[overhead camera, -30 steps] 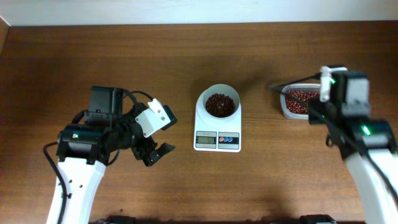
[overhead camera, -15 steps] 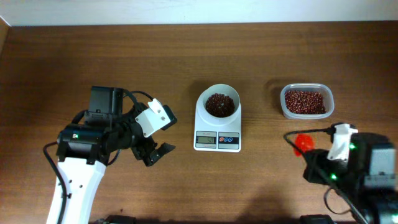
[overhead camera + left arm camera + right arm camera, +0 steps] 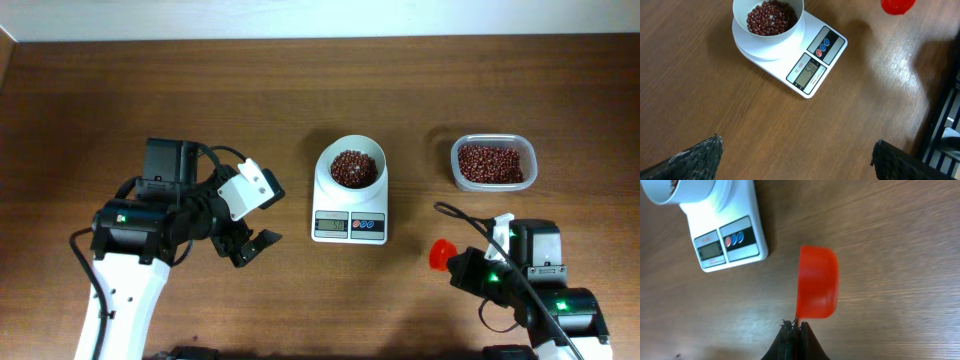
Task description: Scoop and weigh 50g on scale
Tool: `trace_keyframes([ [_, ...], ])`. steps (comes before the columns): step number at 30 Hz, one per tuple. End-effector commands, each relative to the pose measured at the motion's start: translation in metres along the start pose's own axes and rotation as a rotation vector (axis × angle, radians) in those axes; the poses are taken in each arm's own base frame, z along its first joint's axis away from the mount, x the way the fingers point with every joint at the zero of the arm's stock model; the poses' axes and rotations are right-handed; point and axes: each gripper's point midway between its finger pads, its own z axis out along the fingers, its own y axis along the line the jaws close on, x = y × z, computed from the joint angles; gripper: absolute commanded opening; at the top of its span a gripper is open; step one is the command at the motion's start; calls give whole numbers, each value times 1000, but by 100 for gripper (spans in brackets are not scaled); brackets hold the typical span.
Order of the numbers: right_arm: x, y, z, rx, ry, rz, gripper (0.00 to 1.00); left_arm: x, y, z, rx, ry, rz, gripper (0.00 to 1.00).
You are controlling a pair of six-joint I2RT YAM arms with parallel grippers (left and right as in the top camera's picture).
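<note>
The white scale [image 3: 349,208] stands at mid-table, and its round bowl holds a heap of dark reddish-brown beans [image 3: 352,167]. In the left wrist view the scale [image 3: 812,60] and its beans [image 3: 771,17] lie ahead of my left gripper [image 3: 797,161] [image 3: 264,216], which hangs open over bare wood, just short of the scale. My right gripper [image 3: 460,264] is at the front right, shut on the handle of an orange scoop [image 3: 441,254]. In the right wrist view the scoop's cup [image 3: 817,282] lies on its side just past the jaws [image 3: 796,328]; its inside is hidden.
A clear plastic tub [image 3: 530,172] holding more beans [image 3: 491,162] sits at the back right, behind my right arm. The scale [image 3: 725,242] is to the left of the scoop in the right wrist view.
My right arm has swung from over the tub down to the front right of the table, carrying the scoop with it. The left arm has not moved.
</note>
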Motion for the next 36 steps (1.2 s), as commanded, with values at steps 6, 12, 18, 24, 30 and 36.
trace_keyframes([
  [6, 4, 27, -27, -273, -25, -25, 4, -5, 3, -4, -13, -15, 0, 99],
  [12, 1, 9, -44, -239, -163, -14, 4, -5, 3, -4, -13, -15, 0, 99],
  [18, -29, -25, -33, -218, -303, 225, 4, -5, 3, -4, -13, -15, 0, 99],
  [24, -19, -40, -5, -257, -280, 299, 4, -5, 3, -4, -13, -14, 0, 99],
  [30, -12, -45, 5, -264, -262, 314, 13, -5, 3, -4, -13, -15, 0, 99],
  [36, -12, -45, 5, -262, -263, 313, 26, -5, 3, -4, -13, -14, 0, 99],
])
